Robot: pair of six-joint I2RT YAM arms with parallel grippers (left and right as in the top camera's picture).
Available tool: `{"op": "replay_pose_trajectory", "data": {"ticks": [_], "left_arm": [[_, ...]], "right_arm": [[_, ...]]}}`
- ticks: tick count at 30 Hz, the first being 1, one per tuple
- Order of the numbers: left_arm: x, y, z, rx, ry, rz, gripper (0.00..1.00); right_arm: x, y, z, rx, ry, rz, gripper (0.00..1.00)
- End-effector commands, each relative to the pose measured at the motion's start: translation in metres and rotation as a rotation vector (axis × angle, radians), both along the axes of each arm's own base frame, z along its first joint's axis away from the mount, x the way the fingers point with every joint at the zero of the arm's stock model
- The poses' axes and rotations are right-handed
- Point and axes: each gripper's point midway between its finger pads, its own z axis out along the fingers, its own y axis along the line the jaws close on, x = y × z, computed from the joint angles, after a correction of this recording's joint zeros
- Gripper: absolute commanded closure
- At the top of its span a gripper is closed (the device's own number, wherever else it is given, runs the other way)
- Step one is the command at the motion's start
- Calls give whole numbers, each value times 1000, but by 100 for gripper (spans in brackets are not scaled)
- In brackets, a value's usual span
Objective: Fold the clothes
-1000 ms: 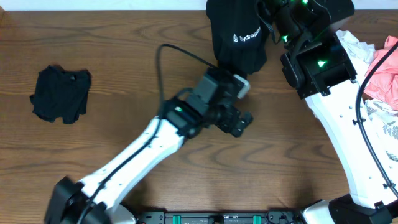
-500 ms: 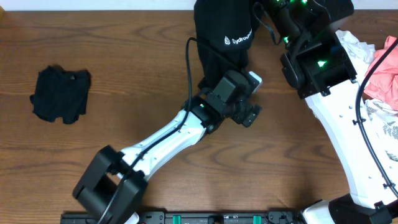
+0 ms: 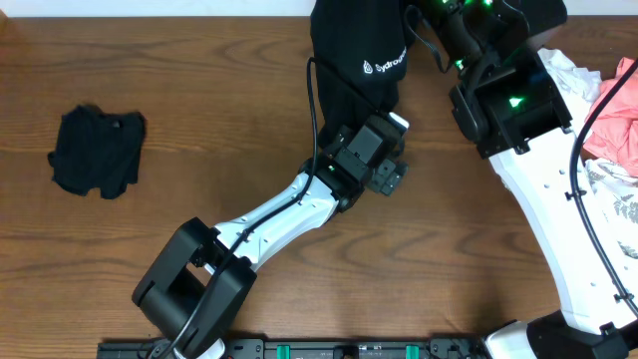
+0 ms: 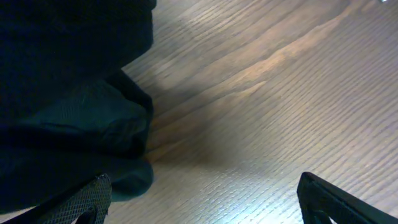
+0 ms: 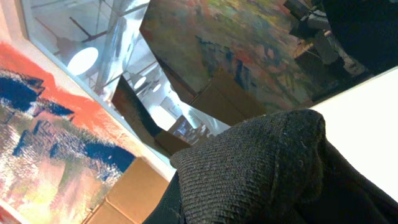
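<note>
A large black shirt with a small white logo hangs from the top centre of the overhead view. My right gripper is shut on its upper part. In the right wrist view bunched black fabric fills the bottom and hides the fingers. My left gripper stands open just below the shirt's lower edge. In the left wrist view its fingertips are spread wide over bare wood, with the black shirt against the left one. A smaller folded black garment lies far left.
A pile of white, pink and leaf-print clothes sits at the right edge beside the right arm. The left arm runs diagonally across the wooden table from the front edge.
The right gripper has shifted the black shirt a little left. The left gripper has moved down and forward, to the shirt's lower edge, still open.
</note>
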Motion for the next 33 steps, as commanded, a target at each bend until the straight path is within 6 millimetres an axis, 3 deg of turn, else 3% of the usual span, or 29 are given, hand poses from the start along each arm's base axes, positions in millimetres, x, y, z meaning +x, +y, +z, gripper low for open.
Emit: {"op": "replay_pose_trajectory", "data": {"ticks": [1, 6, 9, 16, 25, 32, 33], "left_arm": [[12, 12, 6, 49, -50, 54, 7], [29, 38, 11, 54, -88, 237, 7], [35, 45, 12, 26, -81, 282, 2], [54, 62, 18, -100, -70, 436, 2], [59, 63, 23, -130, -79, 447, 2], [62, 61, 49, -189, -128, 445, 3], [62, 60, 54, -198, -135, 445, 7]], "right_arm": [[-16, -3, 27, 15, -65, 10, 98], [-15, -3, 25, 5, -59, 8, 98], [-15, -2, 23, -2, -54, 10, 98], [-21, 9, 21, -9, -50, 48, 98], [-21, 8, 22, -24, -62, 40, 98], [-23, 5, 29, -13, -84, 37, 98], [-23, 4, 31, -10, -90, 34, 99]]}}
